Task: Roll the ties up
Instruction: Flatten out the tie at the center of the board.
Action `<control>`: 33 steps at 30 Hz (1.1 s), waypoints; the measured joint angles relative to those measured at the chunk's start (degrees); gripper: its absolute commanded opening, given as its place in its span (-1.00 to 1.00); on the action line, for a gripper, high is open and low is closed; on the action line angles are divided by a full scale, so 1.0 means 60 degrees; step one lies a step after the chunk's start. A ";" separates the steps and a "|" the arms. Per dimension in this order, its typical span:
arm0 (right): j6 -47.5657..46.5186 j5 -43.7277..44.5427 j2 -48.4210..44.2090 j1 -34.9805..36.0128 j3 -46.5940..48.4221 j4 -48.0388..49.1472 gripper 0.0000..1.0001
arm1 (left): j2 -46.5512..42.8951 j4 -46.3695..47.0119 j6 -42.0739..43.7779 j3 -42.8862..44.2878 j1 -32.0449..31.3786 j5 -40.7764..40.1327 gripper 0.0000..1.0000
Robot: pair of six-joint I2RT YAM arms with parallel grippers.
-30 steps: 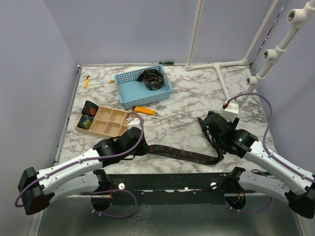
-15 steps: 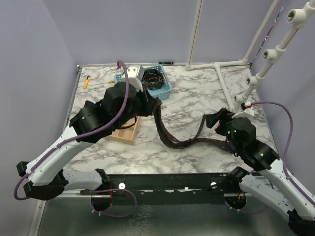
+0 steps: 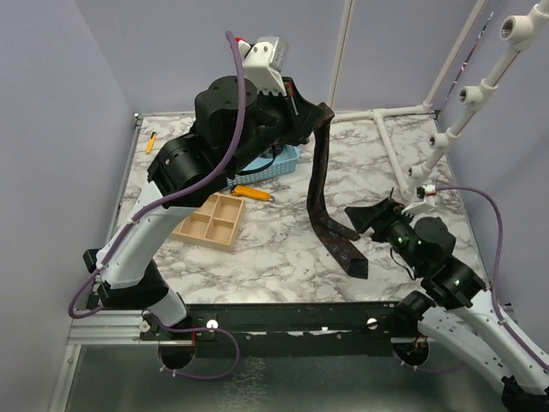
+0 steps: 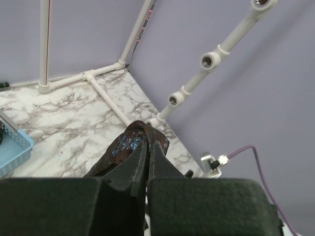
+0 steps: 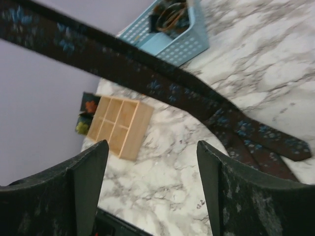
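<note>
A dark brown tie (image 3: pixel 316 184) with small blue patterns hangs from my left gripper (image 3: pixel 310 112), which is raised high over the table's back middle. Its lower wide end lies folded on the marble table (image 3: pixel 350 256). In the left wrist view the left gripper (image 4: pixel 146 146) is shut on the tie's folded middle. My right gripper (image 3: pixel 360 216) is open and empty, well above the table just right of the tie's lower end. In the right wrist view (image 5: pixel 151 147) the tie (image 5: pixel 162 83) crosses ahead of the open fingers. Another coiled tie (image 5: pixel 170 12) sits in the blue basket (image 5: pixel 189 42).
A wooden compartment tray (image 3: pixel 214 219) lies left of centre, with rolled ties (image 5: pixel 83 115) at its far-left end. An orange box cutter lies beside it. The blue basket (image 3: pixel 283 159) is mostly hidden behind the left arm. White PVC pipes (image 3: pixel 386 112) stand at the back and right.
My left arm has risen up and back, lifting the tie's middle from table level so it hangs. My right gripper has come off the tie and stands open.
</note>
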 measured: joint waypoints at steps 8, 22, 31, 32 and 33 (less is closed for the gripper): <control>0.0980 -0.3362 -0.0477 0.0000 -0.2554 0.3920 0.32 | -0.0321 0.2146 -0.0069 -0.0918 0.0000 -0.0029 -1.00; 0.4302 -0.3497 0.5034 0.2317 -0.1009 1.0936 0.25 | 0.1341 0.5337 -0.1224 -0.0135 -0.0095 -0.0860 -1.00; 0.7814 0.0645 0.6189 0.2014 -0.0871 1.1158 0.47 | 0.1198 0.6142 -0.1741 -0.0448 -0.0692 -0.1537 -1.00; 0.8091 0.0871 0.6382 0.1821 -0.0769 1.1162 0.47 | 0.1045 0.6178 -0.1814 -0.0652 -0.0758 -0.1585 -1.00; 0.8393 0.1045 0.6590 0.1570 -0.0670 1.1165 0.47 | 0.0936 0.6182 -0.1869 -0.0787 -0.0790 -0.1617 -1.00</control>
